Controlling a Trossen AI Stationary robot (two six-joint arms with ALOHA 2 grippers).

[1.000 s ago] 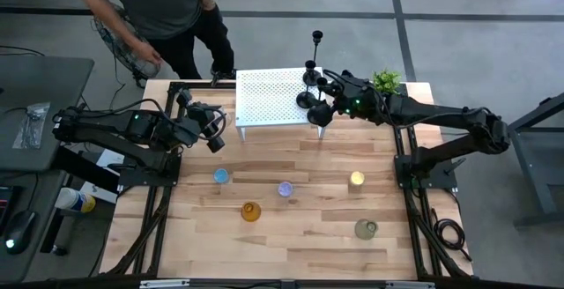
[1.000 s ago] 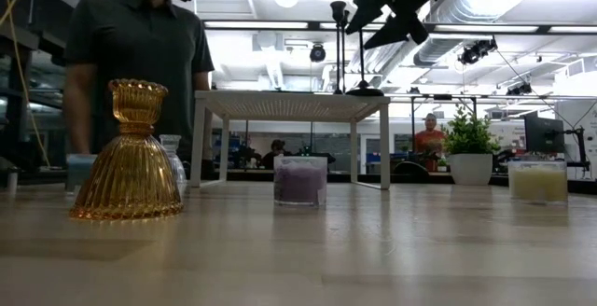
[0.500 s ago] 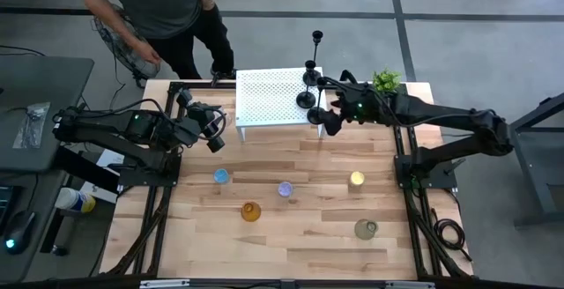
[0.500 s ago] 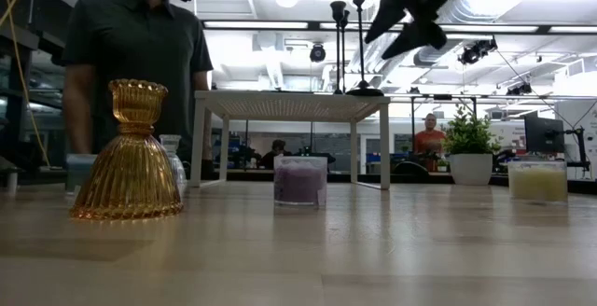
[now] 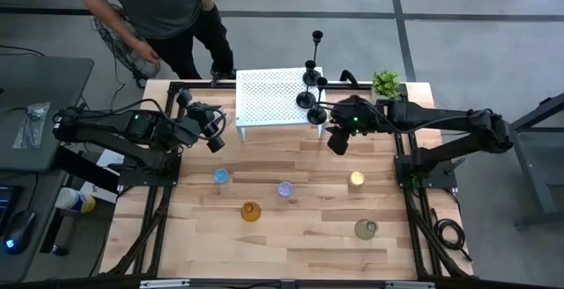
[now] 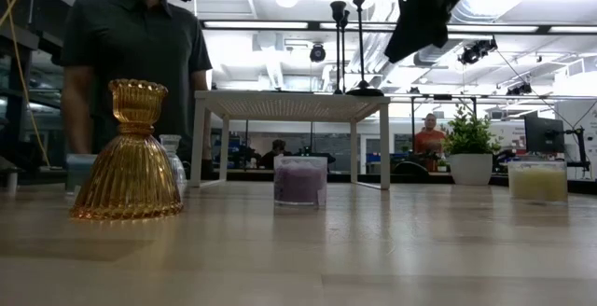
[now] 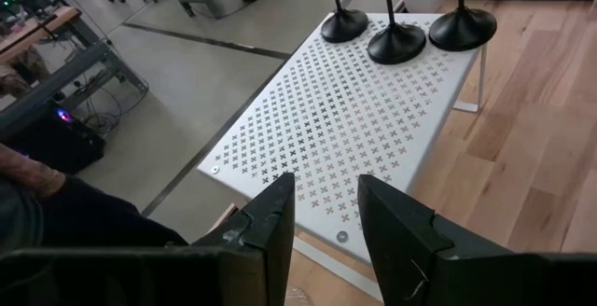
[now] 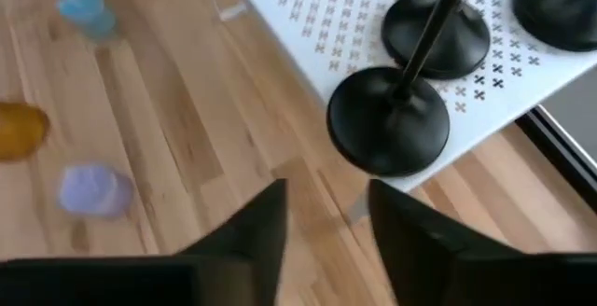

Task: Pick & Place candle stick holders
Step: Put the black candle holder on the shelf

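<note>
Three black candle stick holders (image 5: 310, 82) stand in a row by their round bases (image 8: 390, 124) along the right end of a white perforated stand (image 5: 269, 100). Small coloured glass holders sit on the wood: blue (image 5: 220, 176), purple (image 5: 285, 188), amber (image 5: 251, 211), yellow (image 5: 356, 179) and a pale green one (image 5: 366, 228). My right gripper (image 5: 337, 141) hovers open just off the stand's near right corner, with nothing between its fingers (image 8: 252, 241). My left gripper (image 5: 217, 135) waits open at the stand's left end, also holding nothing (image 7: 326, 222).
A small green potted plant (image 5: 385, 81) stands at the far right, behind my right arm. A person (image 5: 159, 16) stands at the table's far left corner. Bare wood lies between the stand and the row of glass holders.
My right gripper has drawn back from the nearest candle stick holder on the stand, moving toward the table's near edge. That holder now stands alone at the stand's near right corner. My left arm has kept still.
</note>
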